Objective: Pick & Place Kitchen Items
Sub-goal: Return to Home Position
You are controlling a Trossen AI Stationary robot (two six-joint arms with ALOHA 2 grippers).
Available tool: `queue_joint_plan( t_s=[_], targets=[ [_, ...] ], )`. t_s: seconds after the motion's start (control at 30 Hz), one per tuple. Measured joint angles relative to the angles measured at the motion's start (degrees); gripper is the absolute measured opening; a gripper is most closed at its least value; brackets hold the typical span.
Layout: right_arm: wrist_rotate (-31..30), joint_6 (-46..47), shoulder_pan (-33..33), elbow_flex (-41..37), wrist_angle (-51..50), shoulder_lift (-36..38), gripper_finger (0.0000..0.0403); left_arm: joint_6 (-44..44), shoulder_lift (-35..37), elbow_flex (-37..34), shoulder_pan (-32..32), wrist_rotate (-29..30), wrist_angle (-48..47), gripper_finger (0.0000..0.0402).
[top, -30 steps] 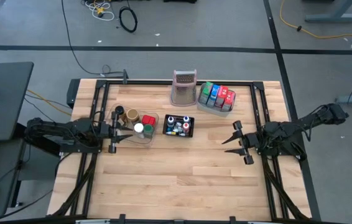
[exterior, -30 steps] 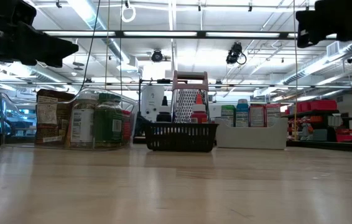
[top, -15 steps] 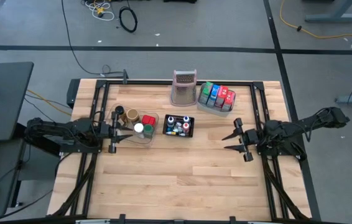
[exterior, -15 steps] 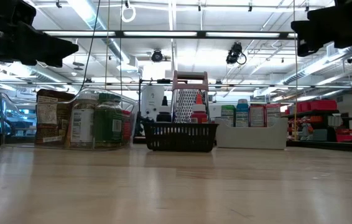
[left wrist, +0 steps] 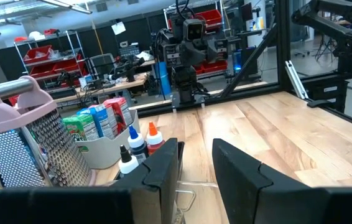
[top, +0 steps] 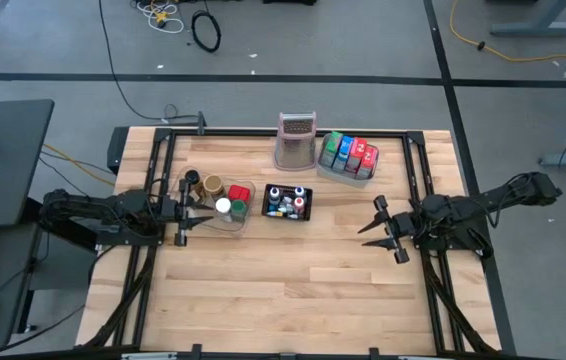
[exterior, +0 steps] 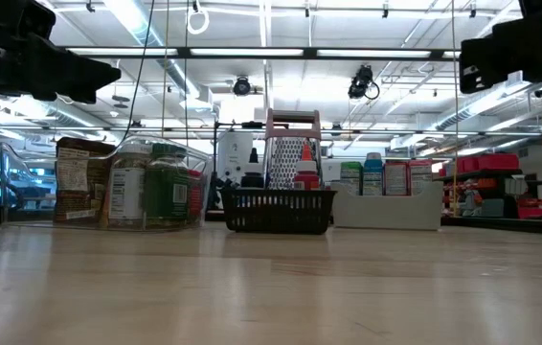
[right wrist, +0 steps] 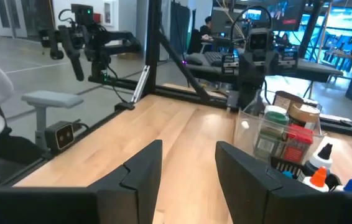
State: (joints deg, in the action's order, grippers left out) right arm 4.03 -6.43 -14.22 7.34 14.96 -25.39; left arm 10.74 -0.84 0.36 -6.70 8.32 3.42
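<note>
High view showed the table (top: 293, 270) with left gripper (top: 199, 216) and right gripper (top: 368, 230) empty, jaws apart. Jars (top: 225, 207) sat in the tub (top: 247, 222), bottles (top: 281, 196) in the basket (top: 267, 203) — a careless left swing might knock the nearby tub

The desk (top: 283, 290) is pale planked wood, the mesh basket (exterior: 279, 211) black, the perforated grater (top: 297, 142) silvery with a pink handle, the packets (top: 349, 153) red, blue, green.

Four cameras around one wooden table (top: 283, 280).
High view looks straight down on everything; low view sits at tabletop level, looking across it; both wrist views look over the table towards each other. All share the small bottles (top: 286, 201).
</note>
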Motion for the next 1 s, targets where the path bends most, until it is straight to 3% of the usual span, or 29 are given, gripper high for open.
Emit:
queue_joint_plan(
  t_s=[0.4, 1.0],
  targets=[
    [-0.1, -0.5, 1.1, -6.4, 7.5, 0.1, 0.016, 0.0, 0.0, 0.0, 0.0, 0.0, 0.0, 0.011],
    [-0.1, -1.7, 2.6, -6.5, 6.8, 0.1, 0.016, 0.0, 0.0, 0.0, 0.0, 0.0, 0.0, 0.011]
  ],
)
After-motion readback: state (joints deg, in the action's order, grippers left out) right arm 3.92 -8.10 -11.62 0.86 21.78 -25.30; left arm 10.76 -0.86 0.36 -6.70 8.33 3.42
